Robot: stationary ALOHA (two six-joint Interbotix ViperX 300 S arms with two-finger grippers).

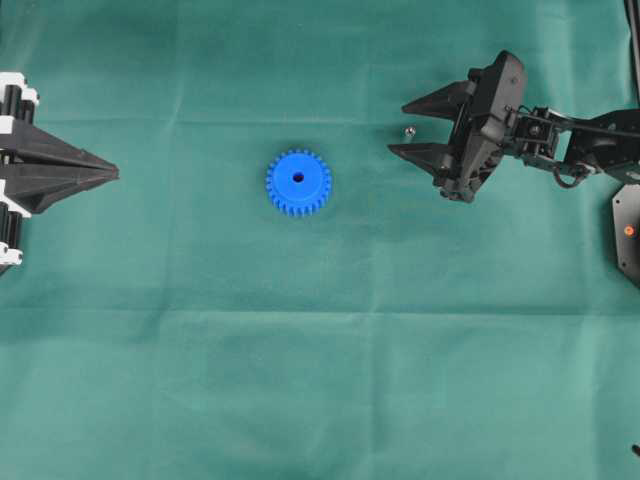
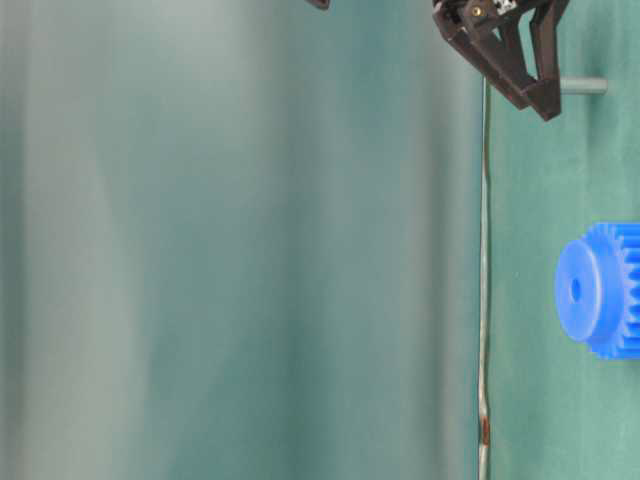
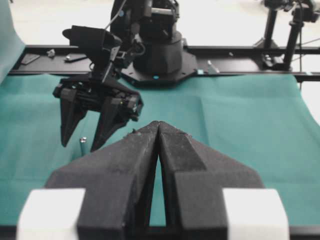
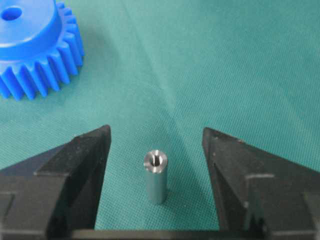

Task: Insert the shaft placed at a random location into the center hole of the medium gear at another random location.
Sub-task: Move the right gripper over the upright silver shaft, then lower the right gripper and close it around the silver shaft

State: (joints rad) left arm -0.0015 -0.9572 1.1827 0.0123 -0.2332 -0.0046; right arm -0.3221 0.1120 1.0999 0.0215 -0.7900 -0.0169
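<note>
The shaft (image 4: pixel 155 176), a small silvery pin, stands upright on the green cloth between the two fingers of my right gripper (image 4: pixel 155 132), touching neither. That gripper (image 1: pixel 397 129) is open and straddles the shaft (image 1: pixel 408 130) at the right of the overhead view. Well to their left, the medium gear (image 1: pixel 298 182), bright blue and toothed, lies flat with its center hole (image 1: pixel 298 178) facing up and unblocked. The gear (image 4: pixel 35 45) also shows at the top left of the right wrist view. My left gripper (image 1: pixel 115 172) rests at the far left, shut and holding nothing.
A green cloth (image 1: pixel 320 380) covers the table. The right arm's black base (image 3: pixel 155 55) and a black rail stand along the far edge in the left wrist view. A black plate (image 1: pixel 628 232) sits at the right edge of the overhead view.
</note>
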